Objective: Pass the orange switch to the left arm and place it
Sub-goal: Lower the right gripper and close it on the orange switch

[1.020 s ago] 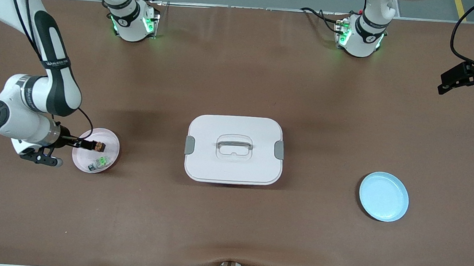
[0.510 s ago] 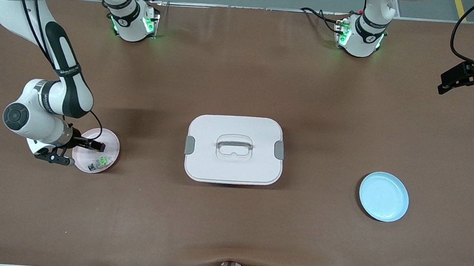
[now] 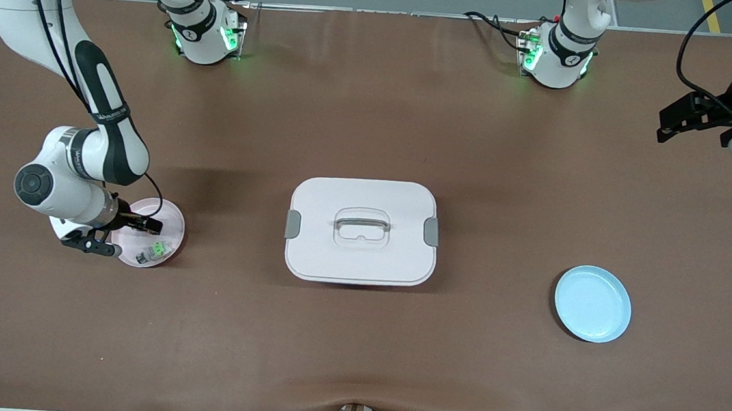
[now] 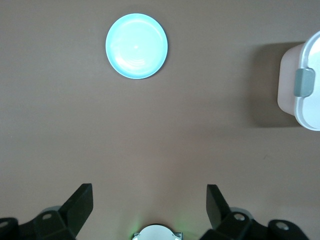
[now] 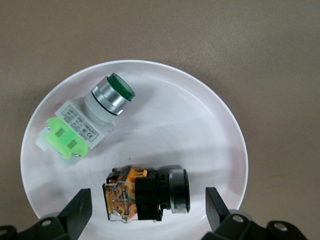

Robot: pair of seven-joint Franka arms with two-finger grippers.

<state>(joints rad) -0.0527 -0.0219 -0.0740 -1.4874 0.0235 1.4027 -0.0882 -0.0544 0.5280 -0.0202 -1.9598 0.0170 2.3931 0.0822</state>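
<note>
The orange switch (image 5: 145, 195) lies on its side on the pink plate (image 5: 200, 125), black body with an orange back end. My right gripper (image 5: 147, 201) is open, low over the plate, with one finger on each side of the switch and not touching it. In the front view the right gripper (image 3: 148, 223) covers most of the switch on the pink plate (image 3: 172, 229). My left gripper (image 3: 689, 118) is open and empty, up in the air over the left arm's end of the table; it also shows in the left wrist view (image 4: 149, 200). The white box (image 3: 362, 231) stands mid-table.
A green-and-clear component (image 5: 85, 125) lies on the same pink plate beside the switch, also in the front view (image 3: 153, 253). An empty blue plate (image 3: 593, 304) sits toward the left arm's end and shows in the left wrist view (image 4: 136, 46). The box edge (image 4: 302, 85) shows there too.
The right arm's wrist has swung in toward the pink plate and its gripper now straddles the switch. The left gripper has shifted a little toward the table's middle.
</note>
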